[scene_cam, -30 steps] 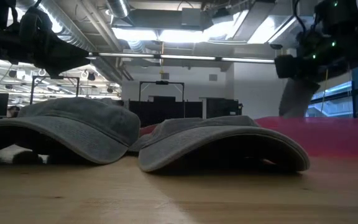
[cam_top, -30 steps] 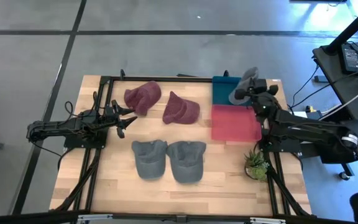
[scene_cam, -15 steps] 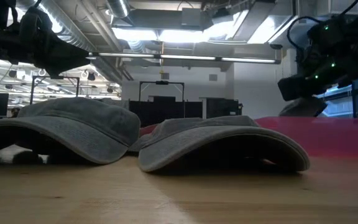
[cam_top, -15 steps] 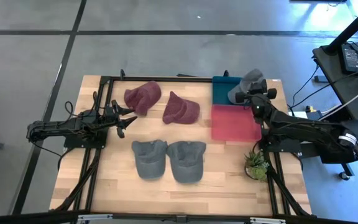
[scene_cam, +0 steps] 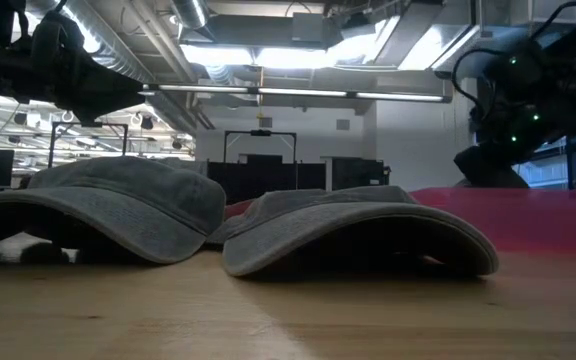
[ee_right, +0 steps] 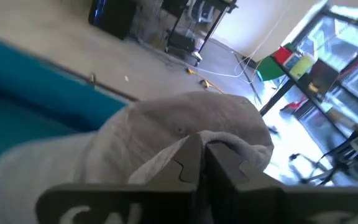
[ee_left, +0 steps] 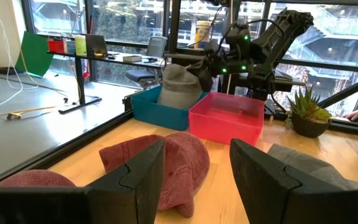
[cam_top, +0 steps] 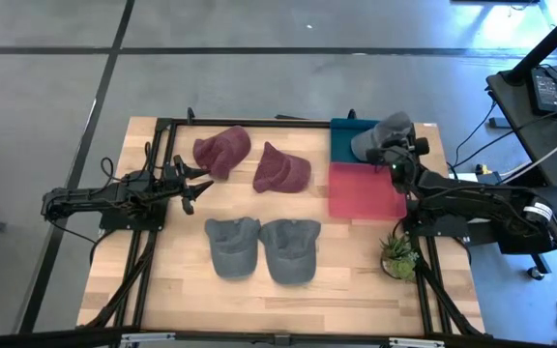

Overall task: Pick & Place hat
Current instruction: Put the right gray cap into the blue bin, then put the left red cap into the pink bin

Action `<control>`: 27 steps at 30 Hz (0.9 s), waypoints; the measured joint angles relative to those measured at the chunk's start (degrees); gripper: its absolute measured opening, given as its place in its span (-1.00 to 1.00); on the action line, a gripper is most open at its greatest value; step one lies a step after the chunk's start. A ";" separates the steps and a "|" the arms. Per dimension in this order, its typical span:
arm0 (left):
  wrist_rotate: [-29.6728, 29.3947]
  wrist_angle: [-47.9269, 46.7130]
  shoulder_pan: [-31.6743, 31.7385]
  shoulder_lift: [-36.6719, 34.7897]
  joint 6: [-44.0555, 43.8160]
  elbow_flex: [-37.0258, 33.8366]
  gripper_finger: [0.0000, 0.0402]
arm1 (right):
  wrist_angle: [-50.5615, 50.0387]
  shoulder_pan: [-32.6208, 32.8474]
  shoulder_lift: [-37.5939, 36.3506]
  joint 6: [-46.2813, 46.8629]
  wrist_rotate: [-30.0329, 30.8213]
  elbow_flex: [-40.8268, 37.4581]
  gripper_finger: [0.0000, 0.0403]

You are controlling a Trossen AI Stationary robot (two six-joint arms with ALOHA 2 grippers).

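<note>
High view shows a grey hat (cam_top: 387, 131) pinched in the right gripper (cam_top: 392, 151) above the teal bin (cam_top: 346, 140) at the table's far right corner; the right wrist view shows the two dark fingers (ee_right: 194, 163) closed tight on a fold of the hat's fabric, the teal wall just below. The left wrist view, looking across the table, shows the same hat held upright, its lower part inside the teal bin and its top above the rim. A red bin (cam_top: 364, 190) sits touching the teal one on its near side, with a small potted plant (cam_top: 398, 255) nearer the table's front edge. Two maroon hats (cam_top: 222, 151) and (cam_top: 280, 169) lie mid-table, and two grey hats (cam_top: 232, 245) and (cam_top: 290, 248) lie side by side in front of them. The left gripper (cam_top: 193, 183) waits with its jaws spread and empty just beside the maroon hats. The risk, by the look of it: soft cloth let go over the rim could catch there, slide off outside the bin or spill into the red one, and the fold could cling to the fingers.
</note>
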 joint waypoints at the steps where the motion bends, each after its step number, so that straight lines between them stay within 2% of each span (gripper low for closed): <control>1: 0.00 0.00 -0.01 0.00 -0.01 -0.01 -0.12 | -0.96 0.00 0.00 -0.44 0.04 0.00 -0.88; 5: -0.02 0.00 0.01 0.01 -0.02 -0.02 -0.12 | -4.04 0.00 0.00 -0.19 -1.03 0.00 -0.68; 11: -0.02 0.01 -0.01 -0.01 -0.04 -0.01 -0.12 | -4.84 0.02 0.00 3.89 -1.40 0.00 -0.20; 14: -0.02 0.00 0.00 0.00 -0.07 -0.01 -0.12 | -7.44 0.02 0.00 3.75 -1.44 1.03 -0.02; 17: -0.02 0.01 0.00 0.00 -1.05 0.00 -0.12 | -13.81 0.02 -0.02 5.25 -1.46 4.41 0.05; 23: -0.02 0.02 0.01 0.01 -1.11 0.00 -0.12 | -31.33 0.02 -0.02 10.02 -2.33 13.48 0.06; 25: -0.02 0.04 -0.01 -0.01 -1.10 0.00 -0.12 | -36.07 0.16 -0.02 13.74 -7.40 16.64 0.06; 27: -0.02 0.22 0.01 -0.01 -1.11 -0.02 -0.12 | -37.44 0.62 -0.04 15.57 -15.89 18.96 0.06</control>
